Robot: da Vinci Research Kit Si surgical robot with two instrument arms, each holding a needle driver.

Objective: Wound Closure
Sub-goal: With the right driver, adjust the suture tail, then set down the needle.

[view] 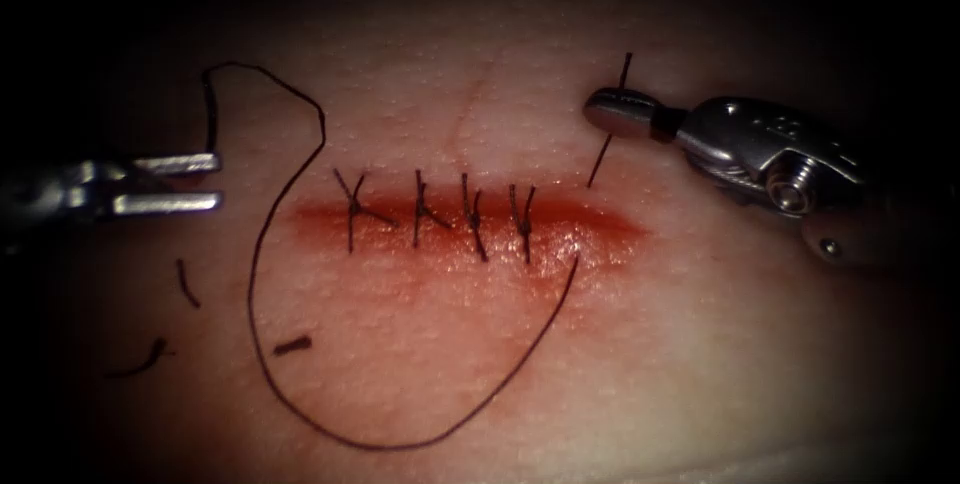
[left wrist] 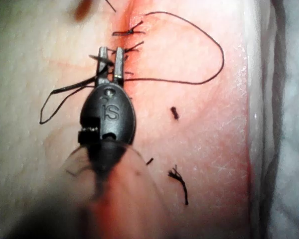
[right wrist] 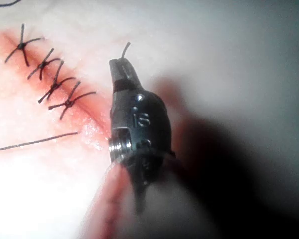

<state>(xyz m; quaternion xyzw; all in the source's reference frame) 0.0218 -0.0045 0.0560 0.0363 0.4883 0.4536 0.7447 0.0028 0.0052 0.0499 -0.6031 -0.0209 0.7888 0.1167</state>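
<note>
The cut point(view: 470, 229) runs left to right across the tissue point(view: 480, 364), red with fluid, and four knotted stitches point(view: 420, 209) cross it. The thread point(view: 300, 414) leaves the near edge at the cut's right end, sweeps in a wide loop to the left and ends by the left tool point(view: 215, 181). That tool stands left of the cut, open, holding nothing. A straight dark strand point(view: 603, 149) rises from the far edge, and the right tool point(view: 605, 111) is shut on it. I cannot tell the needle from the thread. Stitches point(right wrist: 45, 74), right tool point(right wrist: 120, 67) and left tool point(left wrist: 112, 59) also show up close.
Three cut bits of thread point(view: 187, 284) point(view: 293, 345) point(view: 140, 362) lie on the tissue near the left tool, and all three show in the left wrist view. A pale cloth point(left wrist: 289, 124) borders the tissue's edge there.
</note>
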